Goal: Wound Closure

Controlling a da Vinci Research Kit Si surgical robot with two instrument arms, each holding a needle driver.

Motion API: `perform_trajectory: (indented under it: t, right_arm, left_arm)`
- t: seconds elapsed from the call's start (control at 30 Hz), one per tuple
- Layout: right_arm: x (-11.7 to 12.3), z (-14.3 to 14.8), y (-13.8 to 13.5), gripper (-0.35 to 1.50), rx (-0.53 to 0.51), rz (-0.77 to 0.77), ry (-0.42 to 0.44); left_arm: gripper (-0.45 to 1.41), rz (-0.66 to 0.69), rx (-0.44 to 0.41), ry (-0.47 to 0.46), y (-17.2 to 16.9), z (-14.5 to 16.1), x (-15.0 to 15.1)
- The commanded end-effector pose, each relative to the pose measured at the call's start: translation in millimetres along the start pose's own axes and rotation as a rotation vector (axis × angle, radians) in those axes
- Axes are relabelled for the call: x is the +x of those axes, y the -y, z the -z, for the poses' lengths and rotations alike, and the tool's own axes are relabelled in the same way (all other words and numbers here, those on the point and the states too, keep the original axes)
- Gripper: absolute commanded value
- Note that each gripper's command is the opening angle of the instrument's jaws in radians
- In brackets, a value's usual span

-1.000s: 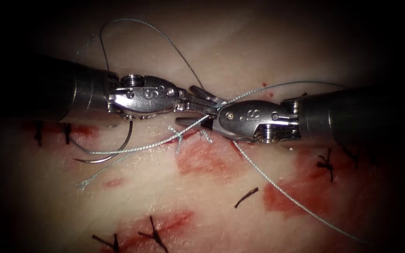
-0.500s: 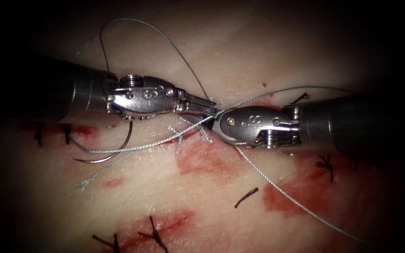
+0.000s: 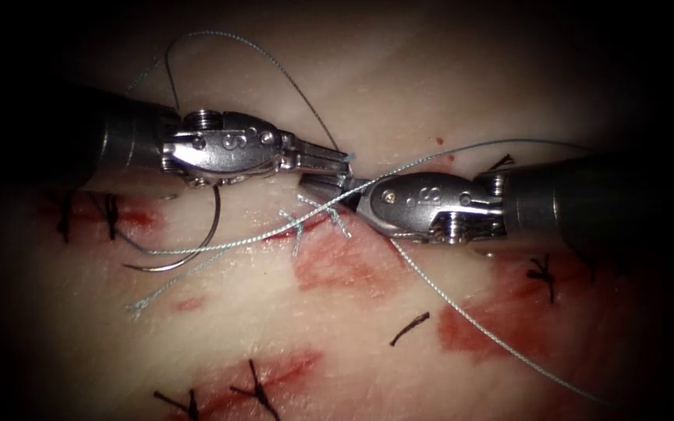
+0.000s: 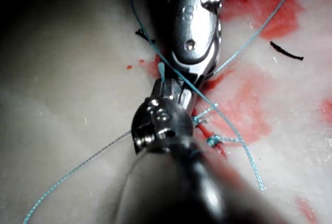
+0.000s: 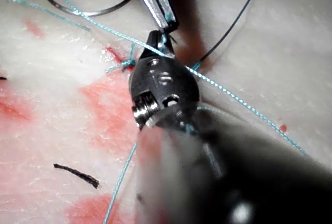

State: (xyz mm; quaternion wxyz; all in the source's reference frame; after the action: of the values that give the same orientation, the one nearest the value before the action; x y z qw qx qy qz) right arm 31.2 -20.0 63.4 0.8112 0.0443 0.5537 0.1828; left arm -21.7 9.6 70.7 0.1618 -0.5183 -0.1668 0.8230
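The thin curved steel needle [image 3: 189, 253] lies free on the pale tissue [image 3: 337, 343], left of the cut. The left tool [image 3: 335, 158] is clamped on the teal braided thread [image 3: 462, 308]; I cannot tell the right tool's [image 3: 323, 187] state.

I see pale cream tissue [image 3: 368, 86] blotched with red fluid [image 3: 345, 269]. The thread [image 3: 477, 323] reads light blue-grey and twisted, the curved needle [image 3: 196, 242] dark steel. Both tools, left [image 3: 329, 160] and right [image 3: 329, 187], are shiny silver. The old stitches [image 3: 255, 386] are black.
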Motion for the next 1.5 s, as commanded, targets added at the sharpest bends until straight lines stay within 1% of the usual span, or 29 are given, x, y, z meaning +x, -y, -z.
perform_trajectory:
  t: [0.03, 0.1, 0.13, 0.2, 0.23, 0.27, 0.3, 0.37, 0.43, 0.5, 0.73, 0.83, 0.87, 1.13, 1.23, 1.27, 1.4, 1.47, 1.5]
  right_arm:
    - [0.0, -0.7, 0.5, -0.15, 0.003, 0.001, -0.002]
    - [0.1, -0.6, 0.6, -0.15, 0.005, 0.002, -0.002]
    - [0.1, -0.6, 0.7, -0.18, 0.006, 0.002, -0.002]
    - [0.1, -0.5, 0.8, -0.10, 0.007, 0.003, -0.003]
    - [0.1, -0.5, 0.8, 0.10, 0.008, 0.004, -0.003]
    - [0.1, -0.5, 0.9, 0.51, 0.008, 0.004, -0.003]
    - [0.1, -0.5, 0.9, 0.84, 0.009, 0.004, -0.003]
    - [0.1, -0.4, 0.9, 1.36, 0.009, 0.004, -0.003]
    - [0.2, -0.3, 0.9, 1.40, 0.010, 0.003, -0.003]
    - [0.3, 0.2, 1.0, 1.43, 0.015, 0.002, -0.004]
    - [1.8, 3.4, 1.1, 1.43, 0.044, -0.011, -0.010]
    - [2.6, 4.5, 0.6, 1.36, 0.050, -0.021, -0.002]
    - [2.9, 4.5, 0.3, 1.33, 0.033, -0.027, 0.006]
    - [3.1, 4.1, -0.1, 1.33, 0.009, -0.037, 0.009]
    - [3.5, 3.8, -0.8, 1.33, -0.033, -0.040, 0.015]
    - [3.5, 3.8, -0.8, 1.33, -0.033, -0.040, 0.015]
    - [3.2, 3.3, -1.7, 1.33, -0.064, -0.045, 0.020]
    - [2.7, 3.3, -2.1, 1.33, -0.074, -0.044, 0.021]
    - [2.3, 3.4, -2.5, 1.35, -0.081, -0.043, 0.025]
  left_arm:
    - [-0.45, 0.022, 0.006, -0.009, 0.4, -0.4, -0.5]
    - [-0.45, 0.030, 0.011, -0.015, 0.6, -0.3, -0.6]
    - [-0.45, 0.039, 0.017, -0.021, 0.8, -0.1, -0.7]
    - [-0.45, 0.061, 0.025, -0.024, 0.9, 0.1, -0.9]
    - [-0.45, 0.075, 0.029, -0.030, 1.0, 0.2, -0.9]
    - [-0.45, 0.088, 0.031, -0.036, 1.1, 0.4, -1.0]
    - [-0.45, 0.096, 0.033, -0.046, 1.2, 0.5, -1.0]
    - [-0.45, 0.132, 0.034, -0.068, 1.6, 1.3, -1.0]
    - [-0.45, 0.146, 0.038, -0.071, 1.8, 1.6, -1.0]
    - [-0.45, 0.151, 0.057, -0.076, 2.2, 2.6, -1.1]
    - [-0.45, 0.196, 0.108, -0.079, 3.9, 6.2, -1.8]
    - [-0.45, 0.214, 0.130, -0.081, 4.4, 7.5, -2.1]
    - [-0.45, 0.224, 0.142, -0.081, 4.6, 7.7, -2.1]
    - [-0.45, 0.231, 0.116, -0.079, 3.9, 6.5, -1.7]
    - [-0.45, 0.235, 0.107, -0.094, 3.5, 5.4, -1.1]
    - [-0.45, 0.235, 0.107, -0.094, 3.5, 5.4, -1.1]
    - [-0.45, 0.233, 0.086, -0.123, 2.8, 3.3, -0.6]
    - [-0.45, 0.228, 0.073, -0.134, 2.4, 2.2, -0.5]
    - [-0.45, 0.221, 0.058, -0.144, 2.0, 1.2, -0.5]
